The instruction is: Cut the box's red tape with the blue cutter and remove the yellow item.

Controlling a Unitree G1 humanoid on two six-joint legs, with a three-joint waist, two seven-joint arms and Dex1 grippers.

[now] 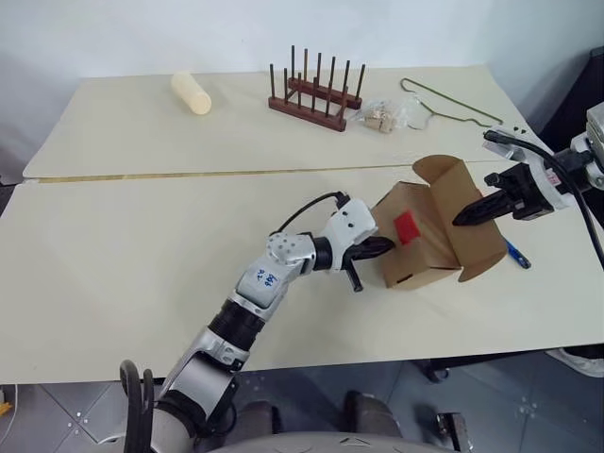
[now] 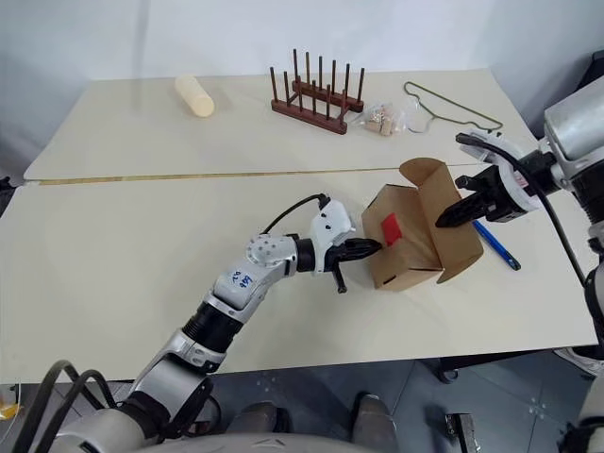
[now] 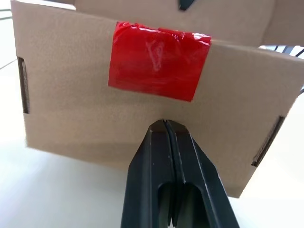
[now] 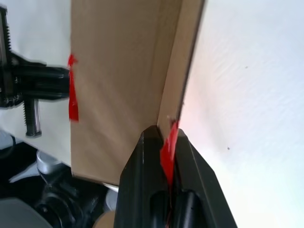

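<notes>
Right tool (image 1: pixel 460 219) on box (image 1: pixel 429 255) lid

The table (image 1: pixel 142 283) is viewed from above by both eye views. The box (image 3: pixel 71 109) is seen close by both wrist views.

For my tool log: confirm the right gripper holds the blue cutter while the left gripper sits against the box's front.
Wrong. The right gripper pinches the box by its open lid; the blue cutter lies on the table, per the right eye view. The rest stands.
</notes>
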